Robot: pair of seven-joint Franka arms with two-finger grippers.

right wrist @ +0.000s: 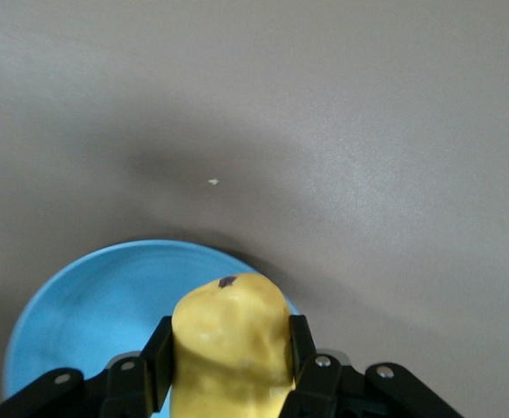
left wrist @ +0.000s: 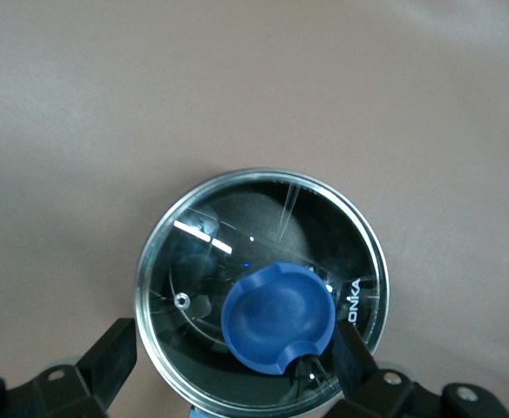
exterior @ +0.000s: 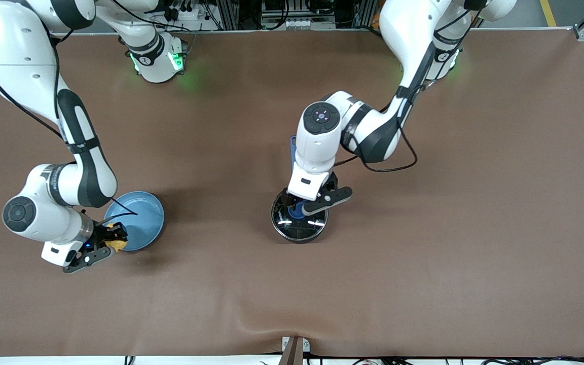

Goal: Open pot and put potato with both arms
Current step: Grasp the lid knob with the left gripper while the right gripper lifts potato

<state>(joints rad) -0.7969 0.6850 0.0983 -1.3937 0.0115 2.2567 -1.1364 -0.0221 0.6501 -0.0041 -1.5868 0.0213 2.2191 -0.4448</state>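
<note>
Potato (right wrist: 231, 348) clamped in right end effector (right wrist: 228, 370) over plate (right wrist: 89, 305).

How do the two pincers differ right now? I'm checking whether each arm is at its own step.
The right pincer is shut on the potato, above the blue plate; the left pincer is open, empty, its fingers spread wide around the lid's blue knob. The right is over the plate's edge; the left is over the pot, whose lid is on. Both are black and two-fingered.
</note>
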